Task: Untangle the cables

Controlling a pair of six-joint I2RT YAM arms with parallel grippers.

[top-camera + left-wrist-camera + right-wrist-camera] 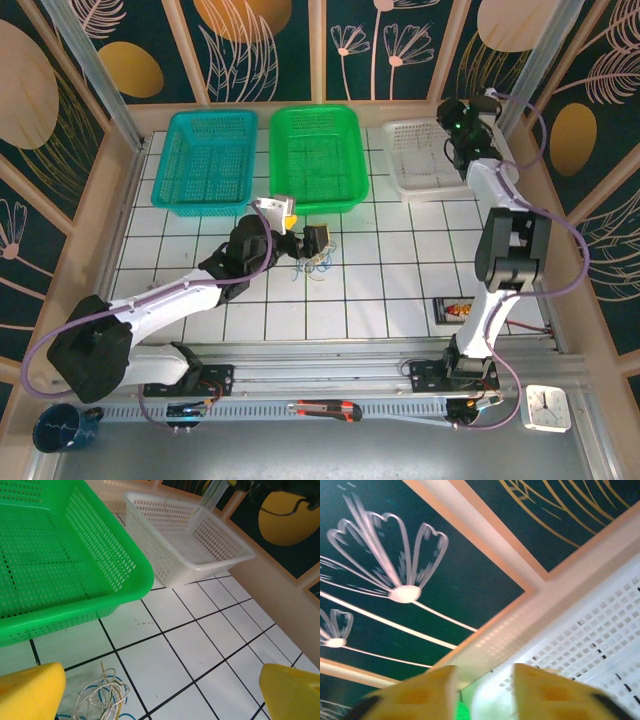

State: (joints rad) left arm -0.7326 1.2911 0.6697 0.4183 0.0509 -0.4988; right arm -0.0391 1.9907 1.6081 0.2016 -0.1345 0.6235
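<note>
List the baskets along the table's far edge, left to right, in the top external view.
Left to right: teal plastic mesh basket → green plastic mesh basket → white plastic mesh basket.

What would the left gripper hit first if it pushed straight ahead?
The left gripper would likely meet the white basket or the wall beyond it first, passing over the cables; depth is unclear.

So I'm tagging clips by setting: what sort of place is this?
Probably a robot test cell, not a home: left arm and right arm bolted at a gridded white table, printed wall panels enclosing it, and a green basket beside a white basket.
</note>
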